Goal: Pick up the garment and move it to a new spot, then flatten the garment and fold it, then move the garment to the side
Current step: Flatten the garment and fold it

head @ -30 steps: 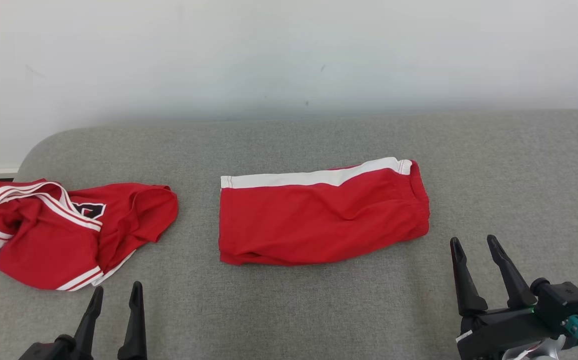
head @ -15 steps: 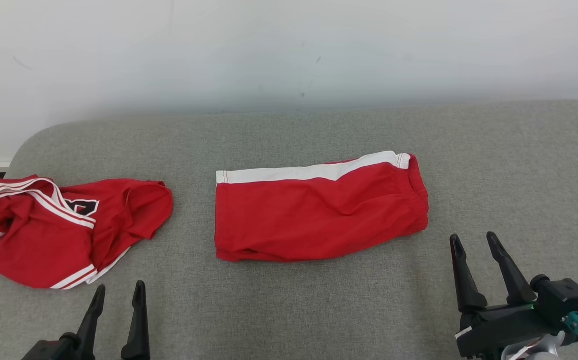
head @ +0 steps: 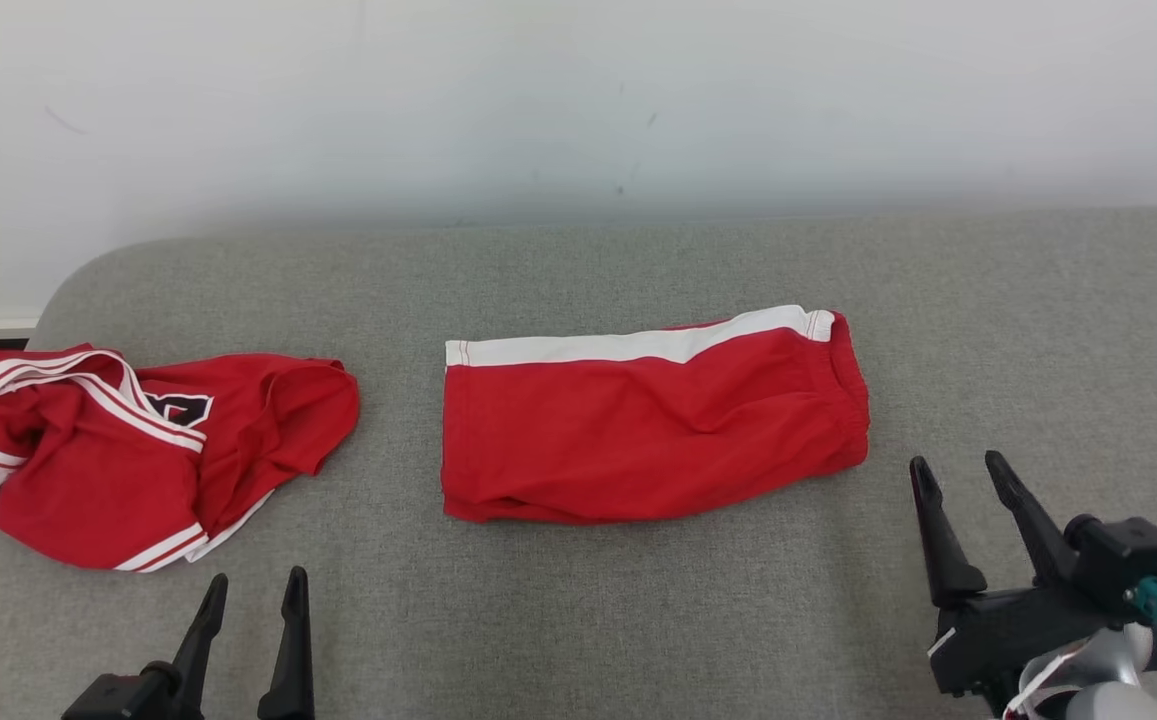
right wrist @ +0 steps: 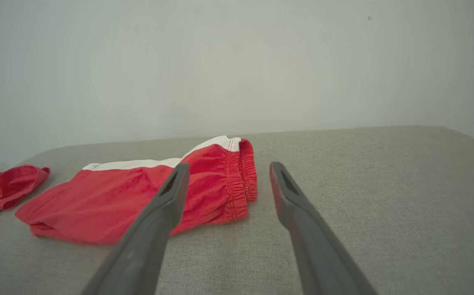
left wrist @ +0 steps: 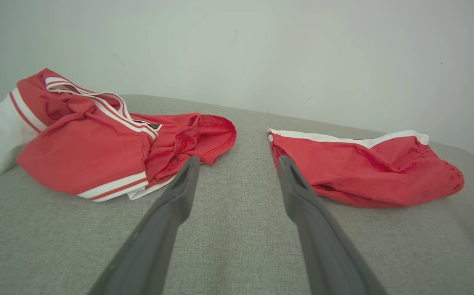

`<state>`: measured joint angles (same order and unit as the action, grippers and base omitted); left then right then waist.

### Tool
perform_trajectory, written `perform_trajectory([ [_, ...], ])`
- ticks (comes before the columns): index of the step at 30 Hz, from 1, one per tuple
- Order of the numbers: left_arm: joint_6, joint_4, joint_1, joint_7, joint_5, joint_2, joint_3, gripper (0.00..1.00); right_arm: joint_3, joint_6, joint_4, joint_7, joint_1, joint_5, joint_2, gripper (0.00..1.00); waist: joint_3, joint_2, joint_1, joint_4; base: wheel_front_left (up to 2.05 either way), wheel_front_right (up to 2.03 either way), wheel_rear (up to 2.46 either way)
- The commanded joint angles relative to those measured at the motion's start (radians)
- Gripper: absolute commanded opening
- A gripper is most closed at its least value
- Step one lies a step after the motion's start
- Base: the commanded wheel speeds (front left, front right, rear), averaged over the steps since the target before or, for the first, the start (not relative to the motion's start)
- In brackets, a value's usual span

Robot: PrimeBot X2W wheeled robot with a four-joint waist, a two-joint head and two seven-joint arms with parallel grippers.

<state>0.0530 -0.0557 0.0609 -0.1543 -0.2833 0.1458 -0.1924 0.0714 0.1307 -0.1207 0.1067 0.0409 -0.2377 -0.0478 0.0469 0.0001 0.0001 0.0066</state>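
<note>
Red shorts (head: pixel 653 435) with a white side stripe are lying folded near the middle of the grey fabric-covered tabletop (head: pixel 578 620), waistband end pointing toward the robot's right. I'm seeing a crumpled red jersey (head: pixel 138 450) with white trim lying well apart from them at the left edge, one white part hanging over the side.

Both arms are hovering over the near part of the tabletop, touching neither piece of clothing. The left gripper (head: pixel 256 577) is sitting at the lower left with its fingers spread and nothing between them. In the left wrist view it is pointing at the bare strip between the jersey and the shorts. The right gripper (head: pixel 957 460) is standing wide open and empty too, just beside the waistband corner of the shorts. Its wrist view is looking past that elastic hem toward the pale wall (head: pixel 578 100).

Compared with half a second ago, the whole head view is sitting slightly to the right, wall marks included, so I'm reading that as the camera moving. Both garments are keeping the same shape and spacing. The right gripper is showing a little higher against the shorts than before, while the left one is holding its place, and both are staying spread.
</note>
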Motion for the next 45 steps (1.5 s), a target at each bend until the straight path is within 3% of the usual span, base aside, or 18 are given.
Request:
perform_trajectory([
  [1, 0.006, 0.006, 0.013, 0.002, -0.001, 0.006, -0.001, 1.0, 0.017, 0.0, 0.006, -0.047, 0.015, 0.025, -0.004, 1.0, -0.005, -0.0001, -0.0001, 0.003, 0.0, 0.0, 0.0],
  [11, 0.017, 0.023, 0.03, 0.022, -0.008, 0.009, -0.007, 1.0, 0.101, 0.0, 0.067, -0.367, 0.093, 0.082, -0.004, 1.0, -0.007, -0.0001, -0.0001, 0.005, 0.0, 0.0, 0.0],
  [19, 0.021, 0.039, 0.011, 0.026, -0.01, 0.012, -0.016, 1.0, 0.119, 0.0, 0.044, -0.714, 0.21, 0.119, -0.004, 1.0, 0.029, -0.0001, -0.0001, 0.024, 0.0, 0.0, 0.0],
  [23, 0.019, 0.044, -0.003, 0.027, -0.009, 0.016, -0.022, 1.0, 0.14, 0.0, 0.008, -0.828, 0.284, 0.132, -0.004, 1.0, 0.056, -0.0001, -0.0001, 0.034, 0.0, 0.0, 0.0],
  [36, 0.011, 0.038, -0.042, 0.029, -0.005, 0.023, -0.041, 1.0, 0.226, 0.0, -0.198, -1.004, 0.516, 0.126, -0.004, 1.0, 0.124, -0.0001, -0.0001, 0.082, 0.0, 0.0, 0.0],
  [45, 0.0, 0.018, -0.067, 0.019, -0.007, 0.02, -0.06, 1.0, 0.296, 0.0, -0.281, -1.073, 0.591, 0.208, -0.004, 1.0, 0.146, -0.0001, -0.0001, 0.116, 0.0, 0.0, 0.0],
])
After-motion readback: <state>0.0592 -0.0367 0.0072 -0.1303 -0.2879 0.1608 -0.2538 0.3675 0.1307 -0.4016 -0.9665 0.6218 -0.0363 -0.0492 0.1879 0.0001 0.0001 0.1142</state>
